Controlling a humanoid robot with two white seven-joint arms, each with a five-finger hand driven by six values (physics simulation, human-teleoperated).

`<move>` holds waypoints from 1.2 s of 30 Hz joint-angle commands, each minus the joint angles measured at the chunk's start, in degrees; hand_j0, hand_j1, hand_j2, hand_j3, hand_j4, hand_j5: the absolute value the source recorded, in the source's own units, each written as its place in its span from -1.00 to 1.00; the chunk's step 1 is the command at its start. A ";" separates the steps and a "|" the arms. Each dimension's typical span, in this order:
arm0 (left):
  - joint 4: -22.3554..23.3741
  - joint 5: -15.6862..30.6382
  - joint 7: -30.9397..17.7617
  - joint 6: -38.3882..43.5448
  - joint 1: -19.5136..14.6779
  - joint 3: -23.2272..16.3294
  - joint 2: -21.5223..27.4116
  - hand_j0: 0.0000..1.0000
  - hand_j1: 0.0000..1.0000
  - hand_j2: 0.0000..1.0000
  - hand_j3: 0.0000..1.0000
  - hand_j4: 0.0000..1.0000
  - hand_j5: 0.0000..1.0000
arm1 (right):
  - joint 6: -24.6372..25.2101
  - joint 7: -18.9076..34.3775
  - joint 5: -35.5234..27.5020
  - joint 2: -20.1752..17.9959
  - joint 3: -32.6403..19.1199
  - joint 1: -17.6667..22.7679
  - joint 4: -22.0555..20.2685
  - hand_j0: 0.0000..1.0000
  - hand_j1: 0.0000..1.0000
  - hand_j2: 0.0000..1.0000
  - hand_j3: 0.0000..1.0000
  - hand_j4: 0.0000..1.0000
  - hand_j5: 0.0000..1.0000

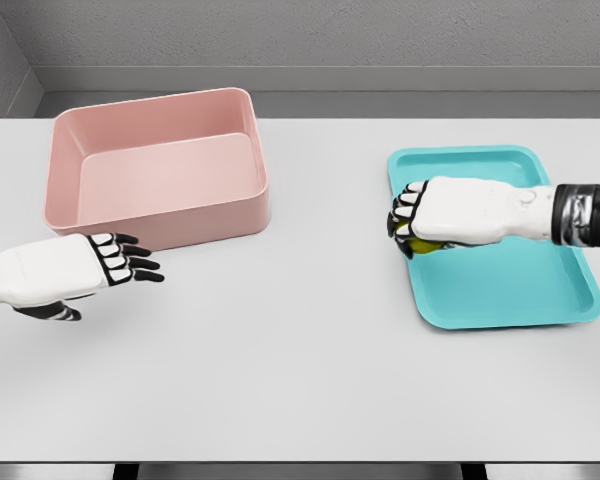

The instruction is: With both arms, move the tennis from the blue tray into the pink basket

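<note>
A yellow tennis ball (427, 246) is held above the left edge of the blue tray (520, 290), mostly hidden in my right hand (408, 226), whose fingers curl down over it. The pink basket (155, 165) stands at the back left of the table, with nothing visible inside. My left hand (120, 262) hovers just in front of the basket's near wall, palm sideways, fingers spread and holding nothing.
The white table (300, 380) spreads wide between the basket and the tray. Its far edge meets a grey wall; the front edge runs along the bottom of the view.
</note>
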 commanded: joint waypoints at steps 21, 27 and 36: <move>0.01 -0.19 0.00 0.07 0.09 -0.22 -0.19 1.00 1.00 1.00 1.00 1.00 1.00 | 0.27 1.25 7.46 25.24 16.75 -5.89 3.26 -0.40 -0.40 -0.40 -0.40 -0.40 -0.40; 0.01 -0.19 0.00 0.07 0.09 -0.22 -0.19 1.00 1.00 1.00 1.00 1.00 1.00 | 0.27 1.25 9.13 31.31 17.63 -7.56 11.60 -0.40 -0.40 -0.40 -0.40 -0.40 -0.40; 0.01 -0.19 0.00 0.07 0.09 -0.22 -0.19 1.00 1.00 1.00 1.00 1.00 1.00 | 0.27 1.25 9.92 34.65 17.63 -8.88 18.99 -0.40 -0.40 -0.40 -0.40 -0.40 -0.40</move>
